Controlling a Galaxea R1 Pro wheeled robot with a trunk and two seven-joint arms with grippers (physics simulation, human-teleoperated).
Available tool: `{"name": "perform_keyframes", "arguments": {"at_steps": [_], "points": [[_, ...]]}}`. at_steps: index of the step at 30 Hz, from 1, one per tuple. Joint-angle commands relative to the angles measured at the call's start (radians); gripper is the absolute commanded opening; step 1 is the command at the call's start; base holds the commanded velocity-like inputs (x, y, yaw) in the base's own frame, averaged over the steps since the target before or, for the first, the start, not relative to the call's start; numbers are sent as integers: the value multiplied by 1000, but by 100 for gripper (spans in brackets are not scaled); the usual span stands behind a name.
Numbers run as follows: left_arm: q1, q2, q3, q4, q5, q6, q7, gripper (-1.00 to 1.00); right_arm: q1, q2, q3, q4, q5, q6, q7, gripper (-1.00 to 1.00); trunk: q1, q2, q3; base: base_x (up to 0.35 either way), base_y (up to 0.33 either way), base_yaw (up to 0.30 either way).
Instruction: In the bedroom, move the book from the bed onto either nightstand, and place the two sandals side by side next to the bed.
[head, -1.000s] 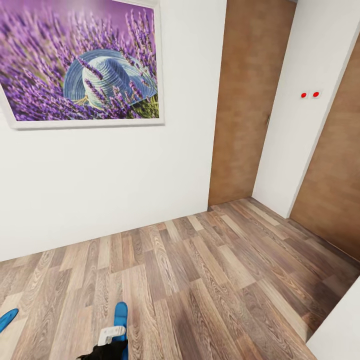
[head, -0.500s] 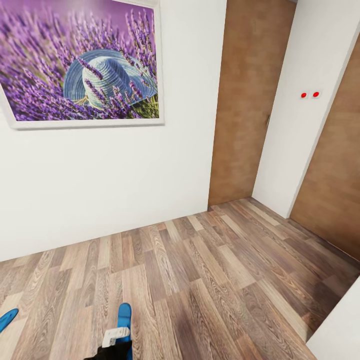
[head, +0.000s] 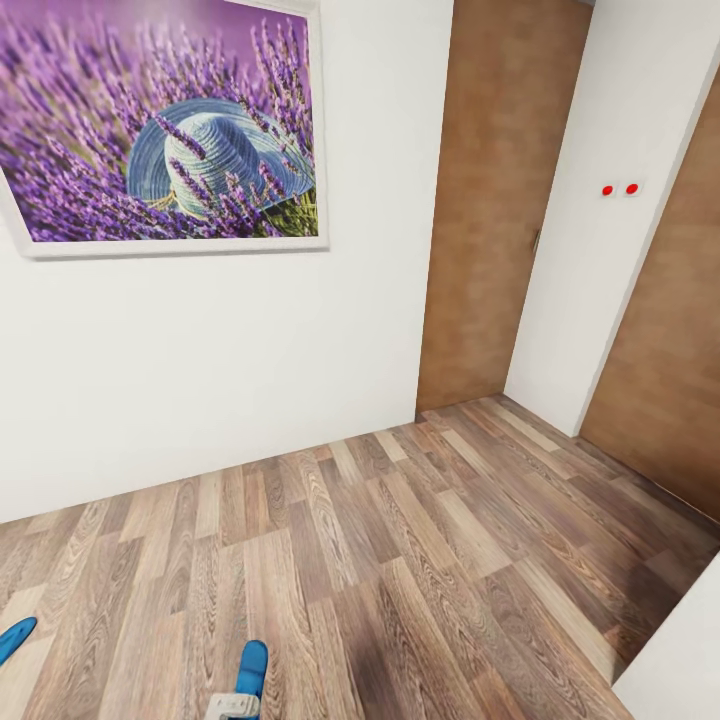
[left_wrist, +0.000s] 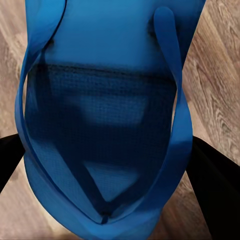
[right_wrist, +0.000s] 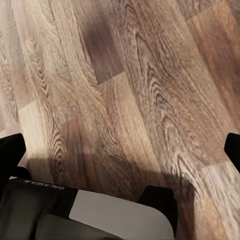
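Observation:
A bright blue sandal (head: 251, 666) hangs at the bottom edge of the head view, just beyond my left gripper (head: 232, 707). In the left wrist view this sandal (left_wrist: 105, 100) sits strap side up between the black fingers (left_wrist: 212, 185), and my left gripper (left_wrist: 110, 165) is shut on it. The other sandal (head: 15, 638) lies on the wood floor at the far left edge. My right gripper (right_wrist: 120, 145) stands open over bare floor, nothing between its fingers. The book, the bed and the nightstand are out of view.
A white wall with a large lavender picture (head: 165, 125) faces me. Brown doors (head: 495, 200) stand at the back right and at the far right (head: 670, 370), with a white wall section (head: 600, 230) between them. My robot's white base (right_wrist: 115, 217) shows low in the right wrist view.
My left gripper has drawn back toward me with the blue sandal, both sliding lower in the head view. The other sandal and the camera have not moved.

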Motion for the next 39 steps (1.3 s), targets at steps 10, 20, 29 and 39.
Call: {"name": "perform_keyframes", "arguments": {"at_steps": [10, 20, 29, 39], "points": [[-1, -6, 8, 3, -10, -5, -4, -100, -1, 0, -4, 91, -8, 9, 2, 100, 0, 0, -1, 0, 0, 219], [-1, -6, 9, 3, -10, -5, -4, -100, -1, 0, -3, 106, -8, 9, 2, 100, 0, 0, -1, 0, 0, 291], [-1, -6, 9, 3, -10, -4, -4, -100, -1, 0, -3, 108, -8, 8, 2, 100, 0, 0, -1, 0, 0, 293], [-1, -6, 8, 3, -10, -4, -4, -100, 0, 0, -3, 108, -8, 8, 2, 100, 0, 0, -1, 0, 0, 217]]}}
